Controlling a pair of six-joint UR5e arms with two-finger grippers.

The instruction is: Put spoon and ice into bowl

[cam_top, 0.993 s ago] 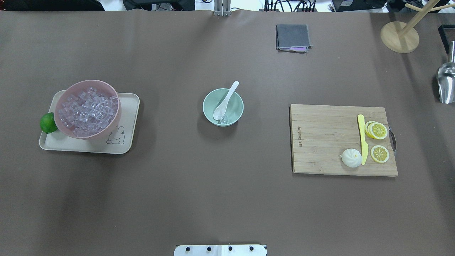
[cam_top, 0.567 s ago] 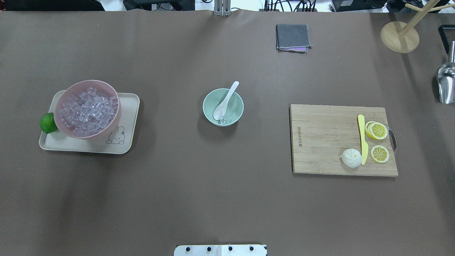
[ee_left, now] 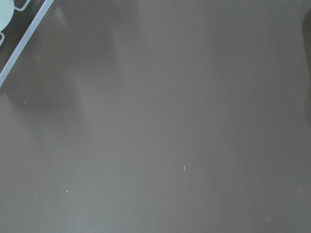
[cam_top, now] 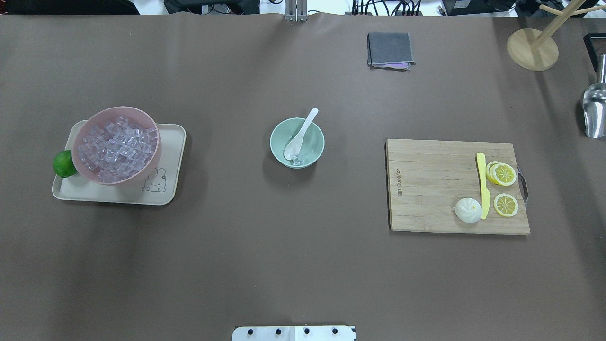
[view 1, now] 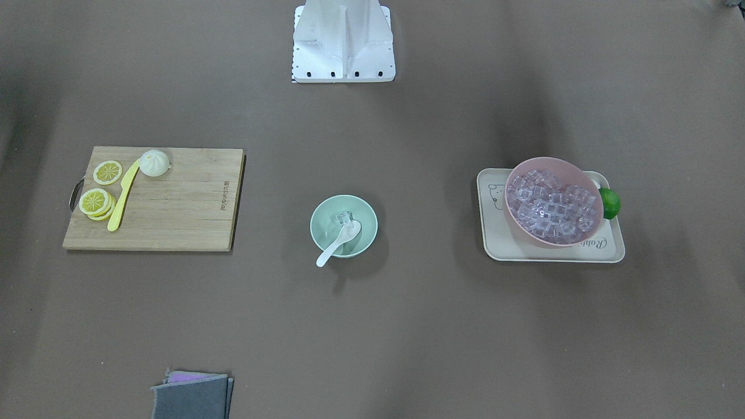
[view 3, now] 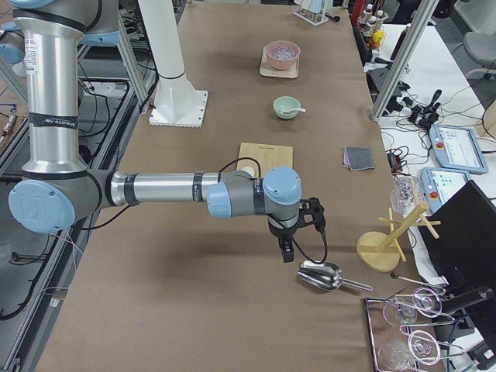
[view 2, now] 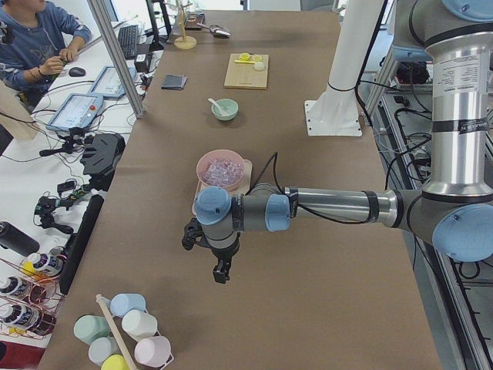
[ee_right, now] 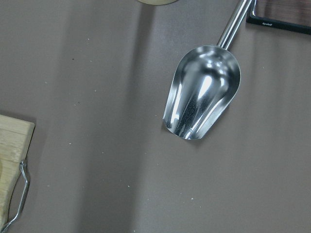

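Observation:
The mint-green bowl (cam_top: pixel 312 132) stands at the table's middle. The white spoon (cam_top: pixel 300 134) lies in it, scoop down inside and handle leaning over the far rim. One clear ice cube (cam_top: pixel 297 160) sits in the bowl beside the scoop; it also shows in the front-facing view (view 1: pixel 343 219). Neither gripper is over the table's middle. The left gripper (view 2: pixel 220 275) hangs over bare table beyond the tray, seen only in the exterior left view. The right gripper (view 3: pixel 287 252) hangs near the metal scoop, seen only in the exterior right view. I cannot tell whether either is open or shut.
A pink bowl of ice cubes (cam_top: pixel 117 145) sits on a beige tray (cam_top: pixel 165 189) with a lime (cam_top: pixel 63 163). A cutting board (cam_top: pixel 435 184) holds a yellow knife, lemon slices and a bun. A grey cloth (cam_top: pixel 390 49), wooden stand (cam_top: pixel 532 49) and metal scoop (ee_right: pixel 203 92) lie at the edges.

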